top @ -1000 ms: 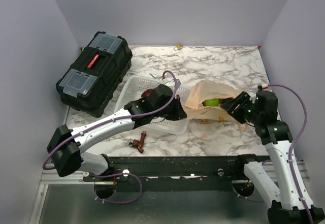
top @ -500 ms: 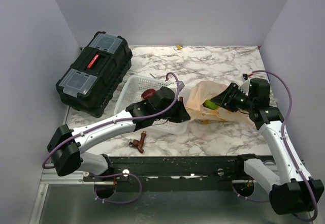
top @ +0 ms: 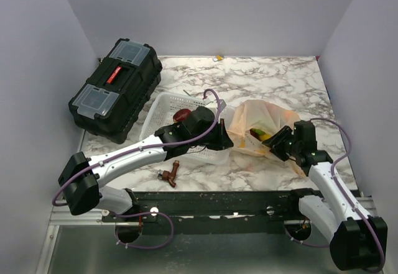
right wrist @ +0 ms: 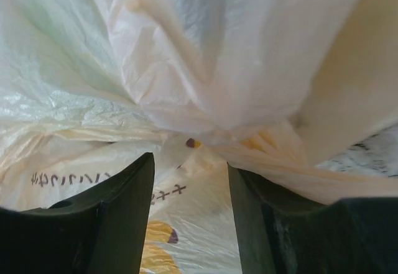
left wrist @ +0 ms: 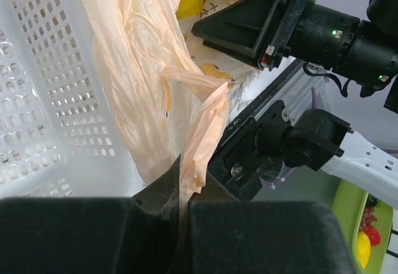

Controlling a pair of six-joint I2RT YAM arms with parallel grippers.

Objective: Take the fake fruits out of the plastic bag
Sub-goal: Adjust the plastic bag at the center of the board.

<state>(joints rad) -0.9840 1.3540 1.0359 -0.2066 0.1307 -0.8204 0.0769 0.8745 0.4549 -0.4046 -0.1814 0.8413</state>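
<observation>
The right gripper (top: 278,142) is moving down now. Inside the last second it has swung from the 3 o'clock side of the plastic bag (top: 261,114) down to its 5 o'clock corner, and it is coming down with nothing: in the wrist view its fingers (right wrist: 127,193) are standing apart, with only loose film bulging ahead of them. The green fruit (top: 256,130) it was nosing toward is staying inside the bag's mouth, next to a yellow fruit (top: 265,137). The bag is lying at 3 o'clock of the white basket (top: 163,107), touching it. The left gripper (left wrist: 185,190) is keeping its hold, clamped on a twisted strip of the bag's edge. That pass is looking like a miss; no fruit is coming out yet, and the right arm is probably needing a fresh line into the opening.
</observation>
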